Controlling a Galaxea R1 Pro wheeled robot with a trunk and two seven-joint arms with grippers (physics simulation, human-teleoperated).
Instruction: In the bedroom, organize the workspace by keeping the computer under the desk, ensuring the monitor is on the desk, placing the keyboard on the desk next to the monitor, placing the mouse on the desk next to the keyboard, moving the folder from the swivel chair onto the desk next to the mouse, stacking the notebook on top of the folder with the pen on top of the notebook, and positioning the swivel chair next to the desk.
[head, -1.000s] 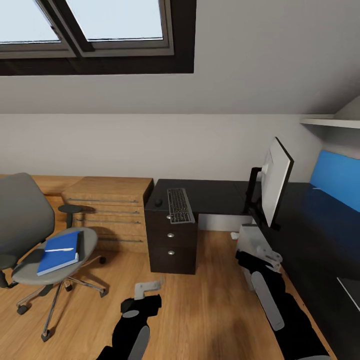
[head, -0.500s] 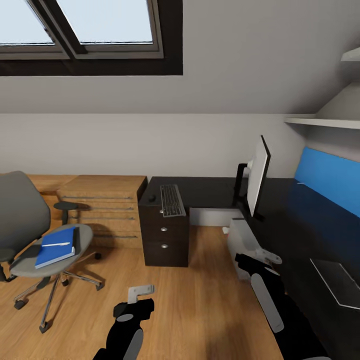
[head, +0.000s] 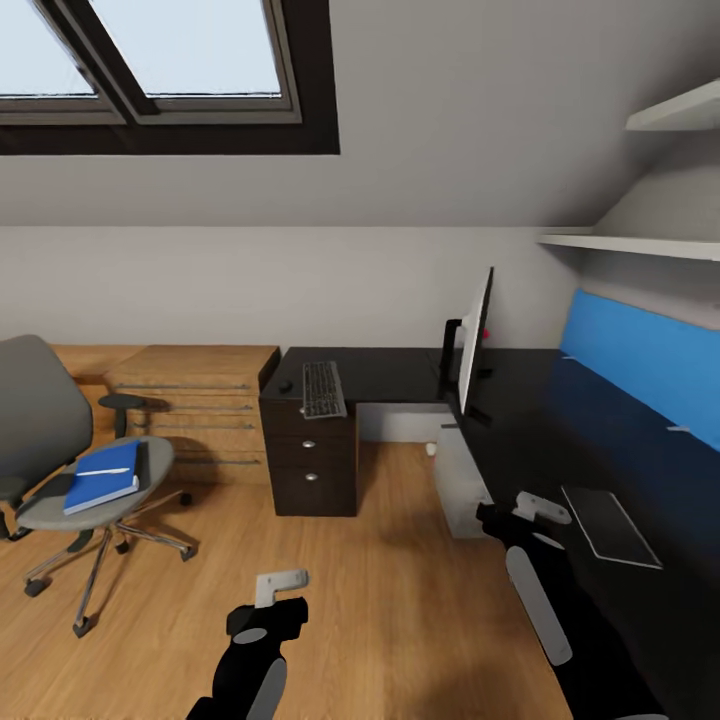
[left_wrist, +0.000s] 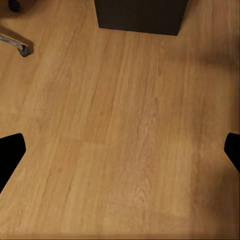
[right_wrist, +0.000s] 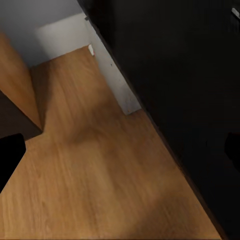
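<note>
Both pincers — left gripper (head: 281, 583) and right gripper (head: 541, 507) — are held released over bare floor (left_wrist: 125, 130), the desk (head: 560, 420) edge just beside the right, the folder (head: 103, 477) seen on the swivel chair (head: 60, 470) well off the left.

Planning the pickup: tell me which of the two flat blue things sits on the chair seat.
The folder, lying flat on the swivel chair with a white pen on top. The other blue thing is the upright back panel along the desk.
</note>
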